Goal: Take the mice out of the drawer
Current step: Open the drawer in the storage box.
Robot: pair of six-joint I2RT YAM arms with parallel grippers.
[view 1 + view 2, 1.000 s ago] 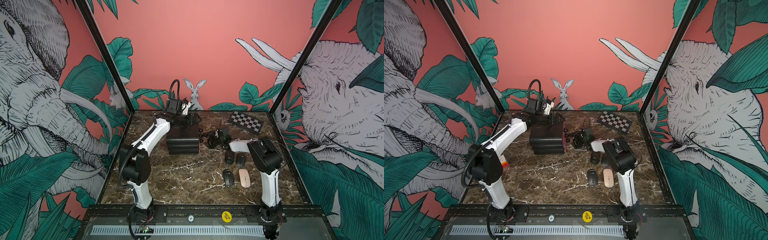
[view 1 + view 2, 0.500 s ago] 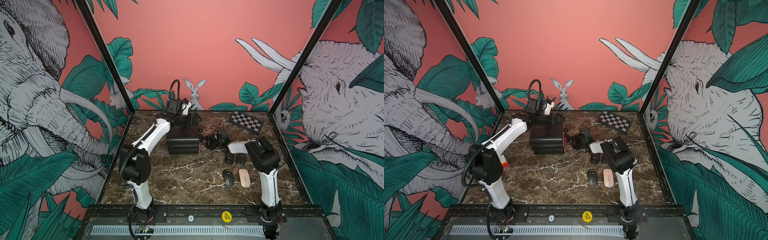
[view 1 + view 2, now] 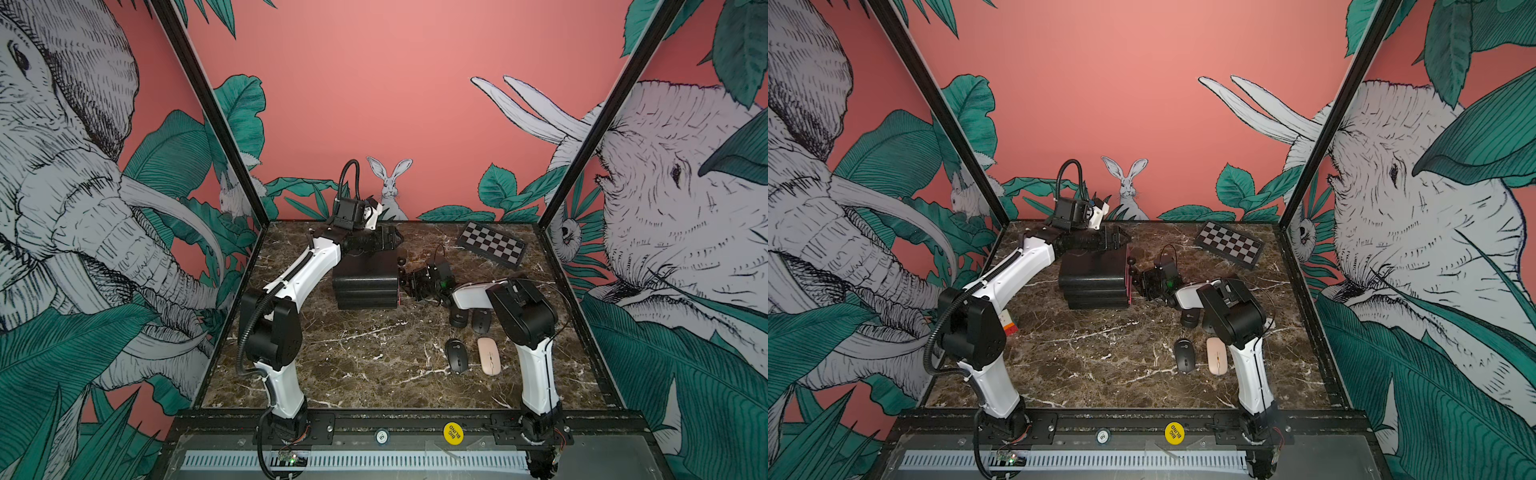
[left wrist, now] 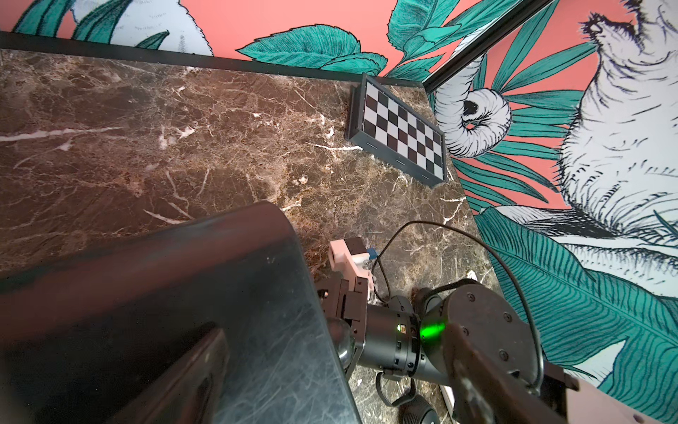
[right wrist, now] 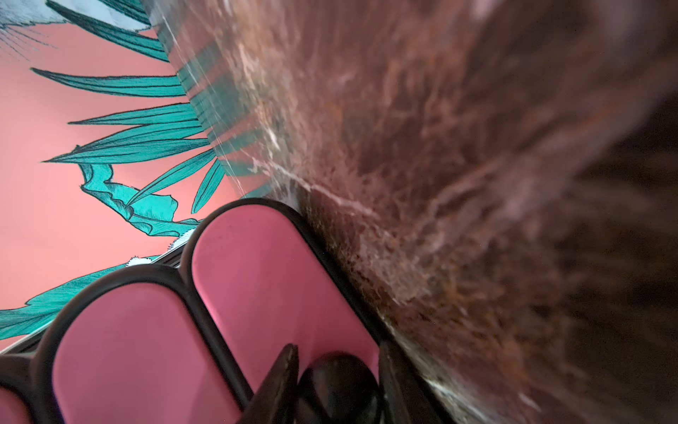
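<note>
Two fingers (image 5: 282, 381) of the right tool (image 5: 337, 347) — closed — clamp the black knob (image 5: 337, 389) of the lowest drawer (image 5: 271, 279).

brown marble tabletop (image 3: 365, 365), white-veined. chessboard (image 3: 491, 248) lies flat at 1 o'clock, near the back right corner, askew to the edges; confirmed in both top views. small orange-and-white block (image 3: 1008, 326) at 9 o'clock by the table edge, partly hidden. round yellow sticker (image 3: 453, 433) on the front rail at 5 o'clock. painted rabbit (image 3: 390, 187) on the pink wall at 12 o'clock.
</note>
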